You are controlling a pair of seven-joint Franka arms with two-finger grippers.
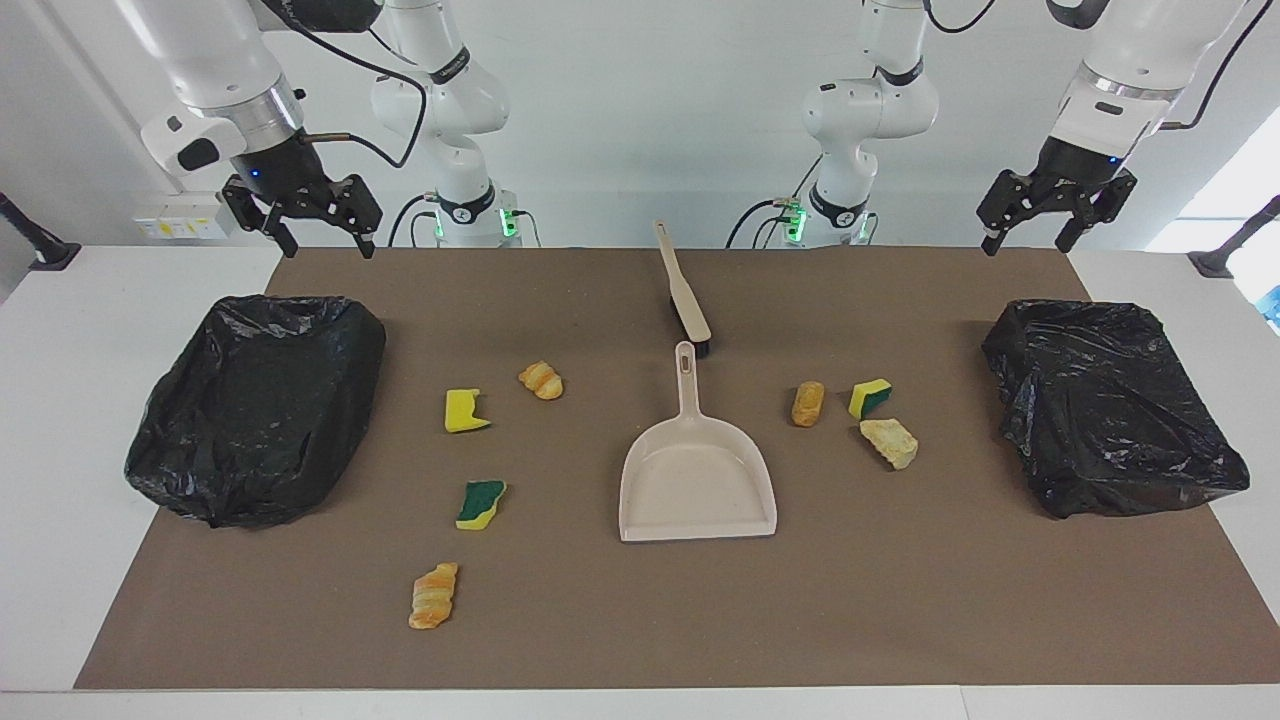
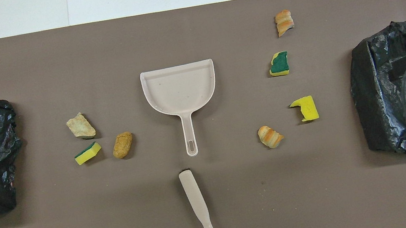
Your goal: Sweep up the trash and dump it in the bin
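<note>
Several pieces of trash lie on the brown mat. Toward the right arm's end are a yellow sponge chunk, a croissant piece, a green-topped sponge and another croissant piece. Toward the left arm's end are a brown bread piece, a sponge chunk and a pale bread piece. A bin lined with a black bag stands at the right arm's end, a second bin at the left arm's end. My right gripper and left gripper hang open and empty, each over its own bin.
A beige dustpan lies mid-mat, handle pointing toward the robots. A beige brush lies just nearer to the robots than the dustpan's handle, its bristle end almost touching it. White table borders the mat.
</note>
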